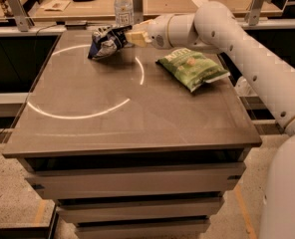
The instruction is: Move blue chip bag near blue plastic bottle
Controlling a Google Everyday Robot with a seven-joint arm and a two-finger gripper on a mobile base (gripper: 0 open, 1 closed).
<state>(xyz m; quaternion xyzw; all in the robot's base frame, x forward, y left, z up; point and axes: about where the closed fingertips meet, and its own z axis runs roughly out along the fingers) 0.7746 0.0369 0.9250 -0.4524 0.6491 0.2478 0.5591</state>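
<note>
Blue chip bag (105, 42) is at the far side of the table (137, 128), near the blue plastic bottle (122, 8) that stands just behind it. The gripper (129, 35) reaches in from the right and clamps the bag's right end. 1 green chip bag (192, 67) lies flat further right, apart.

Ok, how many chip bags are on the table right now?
2. The blue chip bag is far left, held by the pincer near the blue plastic bottle. The green chip bag lies flat, far right. Nothing seems to hide another.
</note>
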